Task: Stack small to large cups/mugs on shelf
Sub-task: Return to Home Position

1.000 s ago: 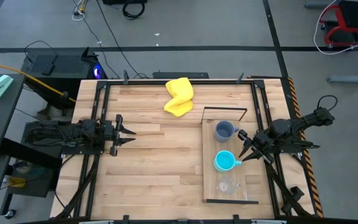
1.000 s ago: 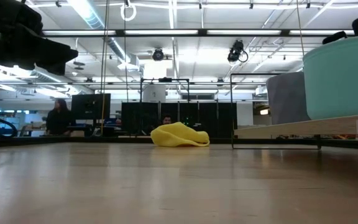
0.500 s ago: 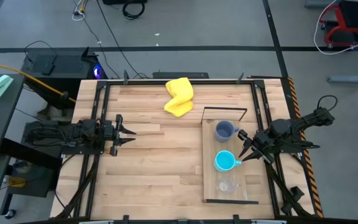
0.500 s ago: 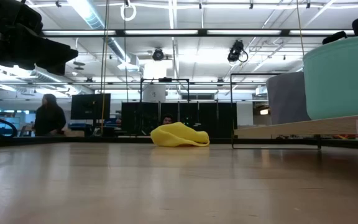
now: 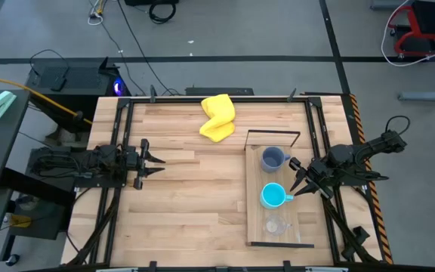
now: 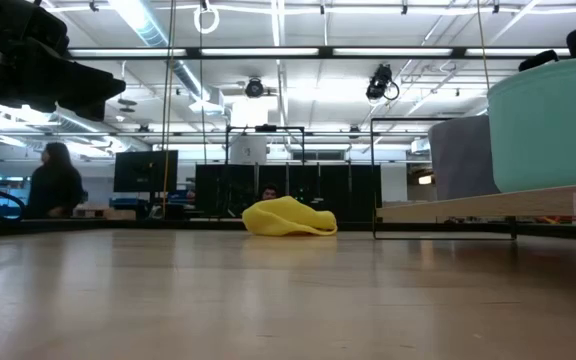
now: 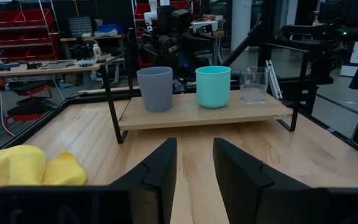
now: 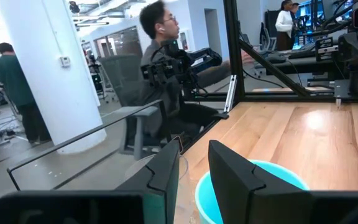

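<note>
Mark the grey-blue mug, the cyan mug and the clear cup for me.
grey-blue mug [image 7: 155, 89], left wrist view, middle of its outer wall.
cyan mug [image 7: 213, 86], left wrist view, middle of its outer wall.
clear cup [image 7: 253, 87], left wrist view, middle of its see-through wall.

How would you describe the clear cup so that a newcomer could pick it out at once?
Find the pale shelf on the right side of the planked table. Three vessels stand in a row on it; the clear cup is at the end farthest from the yellow cloth, beside the cyan mug. It alone is see-through, and the smallest.
</note>
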